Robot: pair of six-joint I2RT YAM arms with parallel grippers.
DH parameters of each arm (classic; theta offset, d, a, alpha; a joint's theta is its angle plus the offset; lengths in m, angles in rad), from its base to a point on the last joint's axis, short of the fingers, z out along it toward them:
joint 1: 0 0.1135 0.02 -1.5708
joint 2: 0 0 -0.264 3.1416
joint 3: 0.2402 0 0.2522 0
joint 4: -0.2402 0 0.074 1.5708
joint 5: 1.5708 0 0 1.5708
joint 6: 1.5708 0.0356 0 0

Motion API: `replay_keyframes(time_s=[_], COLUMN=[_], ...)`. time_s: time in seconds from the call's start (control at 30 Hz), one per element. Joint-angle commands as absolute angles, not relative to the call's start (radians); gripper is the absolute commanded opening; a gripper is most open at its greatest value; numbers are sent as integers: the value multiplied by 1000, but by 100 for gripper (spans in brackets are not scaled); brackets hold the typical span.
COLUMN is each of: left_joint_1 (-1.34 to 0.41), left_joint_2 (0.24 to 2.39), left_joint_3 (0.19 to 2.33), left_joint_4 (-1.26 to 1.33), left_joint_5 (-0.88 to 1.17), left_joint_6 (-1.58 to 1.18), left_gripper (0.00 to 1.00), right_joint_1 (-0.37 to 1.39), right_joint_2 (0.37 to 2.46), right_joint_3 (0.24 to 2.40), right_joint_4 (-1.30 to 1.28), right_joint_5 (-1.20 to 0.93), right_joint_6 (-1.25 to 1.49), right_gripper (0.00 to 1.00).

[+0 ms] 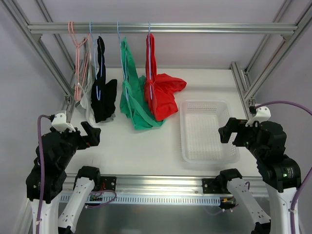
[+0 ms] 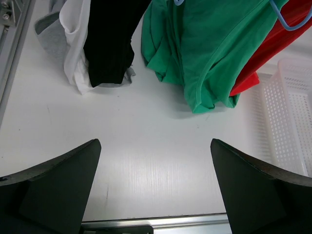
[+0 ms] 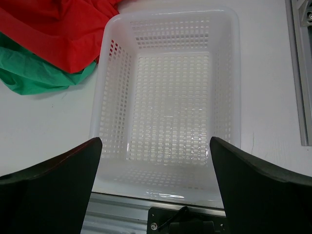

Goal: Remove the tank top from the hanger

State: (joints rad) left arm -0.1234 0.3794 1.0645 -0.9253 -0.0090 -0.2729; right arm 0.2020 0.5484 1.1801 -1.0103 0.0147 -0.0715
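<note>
Four tops hung on hangers (image 1: pixel 149 36) from the rail (image 1: pixel 195 28) at the back: a white and grey top (image 1: pixel 82 95), a black top (image 1: pixel 104 95), a green top (image 1: pixel 132 105) and a red top (image 1: pixel 163 92). Their bottoms lay bunched on the surface (image 1: pixel 146 146). We could not tell for sure which one was the tank top we wanted; the red top hung nearest the basket (image 1: pixel 205 103). Our left hand (image 1: pixel 91 134) and right hand (image 1: pixel 228 130) were both wide open and held nothing, well apart from the clothes. Nothing was off the hangers yet.

What could go wrong? The tops hung close together, so we might pinch two at once. If we pulled only the cloth, a strap could catch and drag its hanger off the rail, or the hanger could swing away from us.
</note>
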Motion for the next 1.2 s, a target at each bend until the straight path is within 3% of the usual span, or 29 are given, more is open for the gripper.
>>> replay_keyframes(time_s=[0.0,0.23,0.33,0.53,0.6,0.63,0.7,0.77,0.87,1.0,1.17], left_joint_1=[-121,-120,-120,-126,-185,-337,-510,-645,-675,-676,-676], left_joint_2=[399,500,613,961,1097,1147,1298,1380,1495,1653,1747], left_joint_3=[1095,1228,1400,1863,1922,2019,2110,2201,2250,2293,2322], left_joint_4=[-914,-914,-916,-876,-825,-825,-827,-825,-818,-785,-759], left_joint_5=[-21,107,168,524,456,386,109,-42,-243,-299,-347], left_joint_6=[-267,-256,-235,-354,-379,-365,-302,-285,-255,-187,-150], left_gripper=[99,99,99,98,99,99,99,99,99,99,73], right_joint_1=[207,207,207,207,207,207,207,207,207,207,209], right_joint_2=[572,557,557,575,574,569,563,561,554,537,535], right_joint_3=[1180,1163,1149,1140,1134,1128,1123,1123,1124,1112,1088], right_joint_4=[-988,-957,-930,-904,-894,-891,-890,-887,-885,-867,-842], right_joint_5=[28,11,-51,-84,-81,-81,-80,-74,-90,-143,-167], right_joint_6=[-54,-40,-28,-8,-6,-5,-5,-5,6,35,43], right_gripper=[99,99,99,99,99,100,100,100,99,99,99])
